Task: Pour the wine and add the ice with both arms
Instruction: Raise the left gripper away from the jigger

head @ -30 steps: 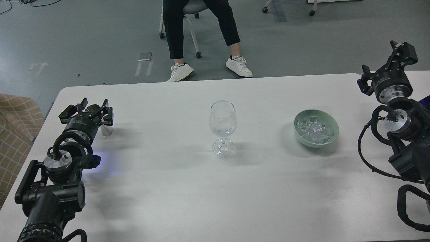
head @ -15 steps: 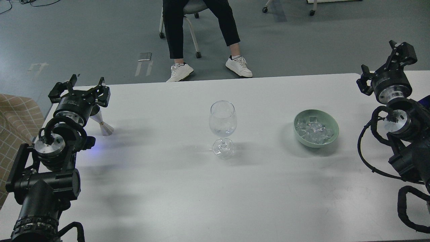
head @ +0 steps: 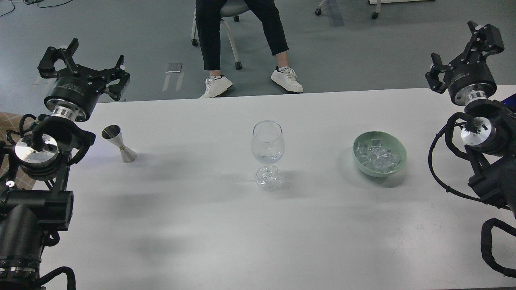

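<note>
Left gripper [head: 82, 64]: prongs spread wide, holding nothing; steel jigger [head: 119, 143] at its 5 o'clock, apart. Wine glass [head: 267, 151] stands at table [head: 209, 225] centre. Ice [head: 378, 155] fills the green bowl [head: 397, 166], at 7 o'clock from the right gripper [head: 463, 52], whose prongs are parted and empty.

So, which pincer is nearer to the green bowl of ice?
Right. The right pincer hangs up and to the right of the green bowl; the left pincer is far across the table, beyond the wine glass.
</note>
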Motion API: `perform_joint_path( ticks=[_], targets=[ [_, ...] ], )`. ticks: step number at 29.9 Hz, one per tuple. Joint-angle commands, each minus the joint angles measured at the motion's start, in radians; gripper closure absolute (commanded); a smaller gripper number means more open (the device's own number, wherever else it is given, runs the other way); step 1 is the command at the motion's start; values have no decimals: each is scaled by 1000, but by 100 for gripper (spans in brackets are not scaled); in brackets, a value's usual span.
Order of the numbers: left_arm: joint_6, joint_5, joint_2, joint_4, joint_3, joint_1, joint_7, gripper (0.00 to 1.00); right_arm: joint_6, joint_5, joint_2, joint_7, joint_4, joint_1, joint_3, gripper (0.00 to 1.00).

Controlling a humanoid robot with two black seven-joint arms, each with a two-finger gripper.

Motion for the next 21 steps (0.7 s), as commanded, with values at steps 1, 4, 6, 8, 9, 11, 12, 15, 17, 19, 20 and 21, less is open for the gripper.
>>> perform_joint_path(
  ticks=[1,4,6,8,9,11,12,15,17,19,20,21],
  targets=[
    [-16,-2,20,17,-10,-32,11,4,0,-33,-38,0,28,0,-1,0],
    [-16,-1,23,24,-12,-35,-31,4,0,-71,-61,0,44,0,-1,0],
    [-16,11,20,22,8,-32,-102,4,3,-131,-91,0,51,0,-27,0],
    [-9,75,28,22,17,-34,-118,4,4,-166,-124,2,51,6,-94,0],
    [-9,76,28,22,18,-34,-118,4,4,-167,-124,2,51,6,-95,0],
    [-7,178,31,27,65,-51,-110,4,6,-170,-186,3,53,15,-191,0],
    [-9,223,33,28,86,-58,-112,4,6,-171,-208,6,54,22,-230,0],
    [-4,277,33,36,125,-94,-112,4,6,-179,-225,16,74,49,-300,0],
    [-4,297,30,60,145,-104,-113,4,3,-209,-242,16,96,66,-351,0],
    [-4,312,28,77,162,-106,-113,4,-3,-284,-268,19,137,89,-392,0],
    [-2,314,27,80,168,-104,-112,4,-6,-353,-295,22,172,94,-405,0],
    [-1,314,27,82,168,-104,-109,4,-6,-393,-309,25,188,92,-408,0]
  ],
)
